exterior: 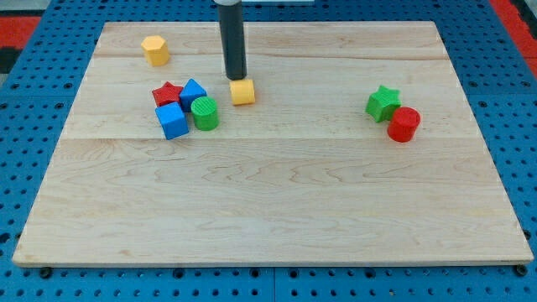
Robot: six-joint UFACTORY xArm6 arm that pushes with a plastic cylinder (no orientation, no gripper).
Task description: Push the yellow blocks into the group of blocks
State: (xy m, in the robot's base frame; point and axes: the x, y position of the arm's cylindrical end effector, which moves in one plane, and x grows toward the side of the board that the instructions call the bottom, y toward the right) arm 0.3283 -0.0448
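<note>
The rod is cut off by the view's top edge, so only its lower length shows; it carries no grasping part and holds nothing. My tip (pixel 237 78) sits just above and touching or nearly touching the yellow cube (pixel 242 92); contact cannot be confirmed. Two yellow blocks counted: this cube, just right of the group, and a yellow hexagonal block (pixel 155 50) at far left, apart from the rest. The group holds four: red star (pixel 167 92), partly hidden behind its neighbours, two blue blocks (pixel 193 91) (pixel 172 121), green cylinder (pixel 205 113). Well right on the wooden board (pixel 277 201): one green star (pixel 383 103) touching one red cylinder (pixel 404 124)
</note>
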